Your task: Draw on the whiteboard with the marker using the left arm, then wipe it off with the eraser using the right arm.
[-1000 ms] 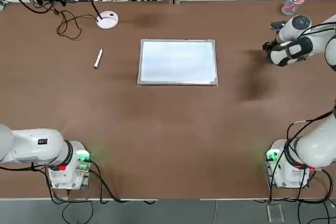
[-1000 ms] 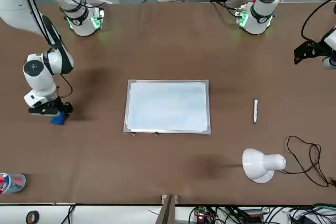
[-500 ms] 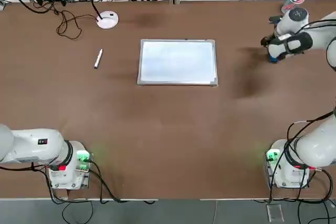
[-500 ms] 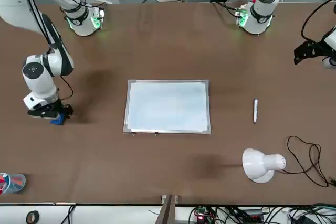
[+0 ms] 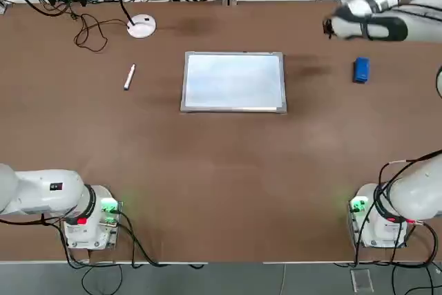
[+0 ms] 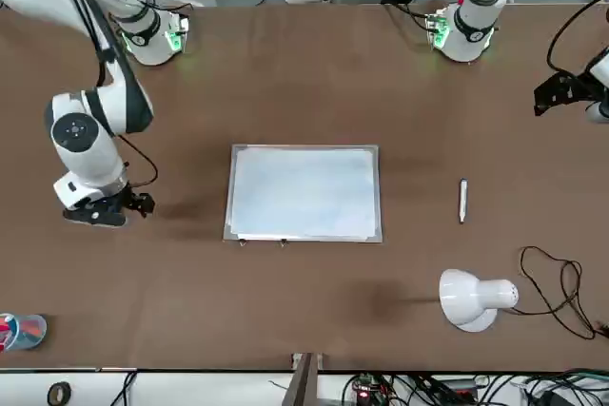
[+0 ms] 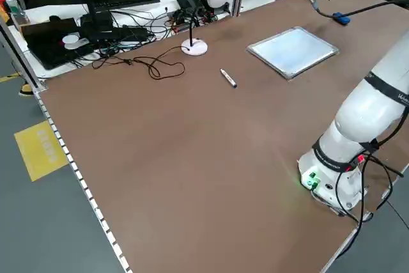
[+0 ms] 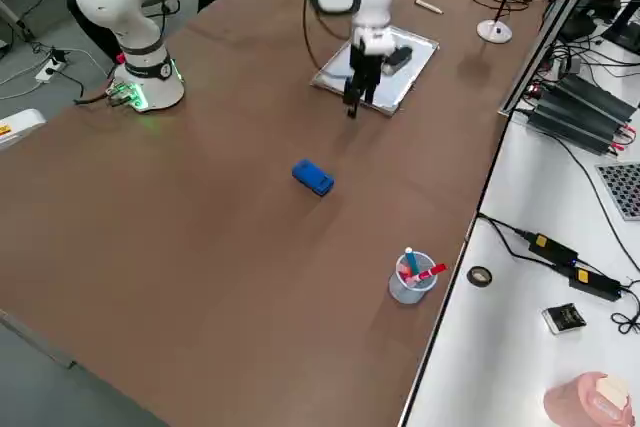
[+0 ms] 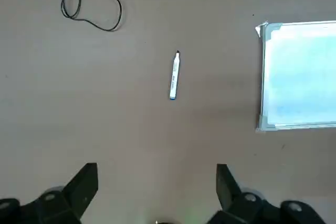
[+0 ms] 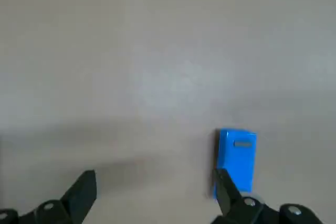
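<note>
Trouble could come if the wide-open, empty right pincer [image 8: 366, 107], above the counter [image 8: 230, 247] between whiteboard [image 8: 412, 75] and eraser [image 8: 313, 177], descends off-centre, one finger striking the blue block.

A white lamp [image 6: 466, 299] stands on the brown worktop [image 6: 285, 320], its dark cable [image 6: 561, 301] looped loosely beside it. A clear cup [image 8: 410, 282] holding red and blue pens [image 8: 412, 263] sits near the worktop's edge. On the adjoining white desk [image 8: 480, 347] lie a roll of black tape [image 8: 479, 276] and black power adapters [image 8: 575, 267].
</note>
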